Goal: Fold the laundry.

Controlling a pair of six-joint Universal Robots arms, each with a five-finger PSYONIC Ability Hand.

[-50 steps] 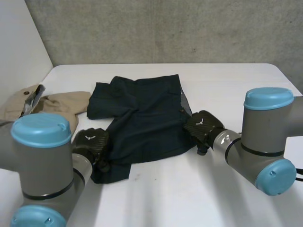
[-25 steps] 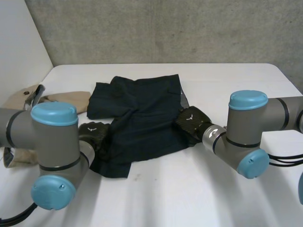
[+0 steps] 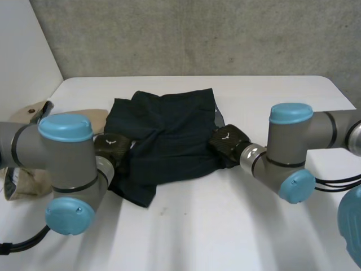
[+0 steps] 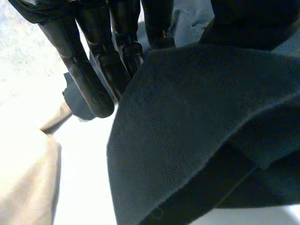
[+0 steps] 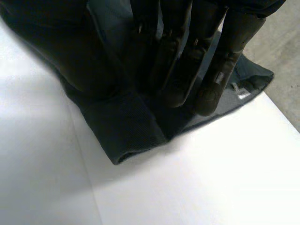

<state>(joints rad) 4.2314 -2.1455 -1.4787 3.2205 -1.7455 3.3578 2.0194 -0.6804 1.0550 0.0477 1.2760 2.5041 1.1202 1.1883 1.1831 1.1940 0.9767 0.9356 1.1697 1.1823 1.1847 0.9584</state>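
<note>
Left robot hand (image 3: pixel 111 148) pinches one edge of the dark garment (image 3: pixel 169 135) on the tabletop (image 3: pixel 225 226); right robot hand (image 3: pixel 228 142) pinches the opposite edge. At its fingertips my right wrist view shows a small white label (image 5: pixel 241 93), unreadable.

Bare table (image 3: pixel 225 226) near and right — open, dark shorts (image 3: pixel 169 135) mid-table, beige garment (image 3: pixel 25 183) beside left hand (image 3: pixel 109 144)
</note>
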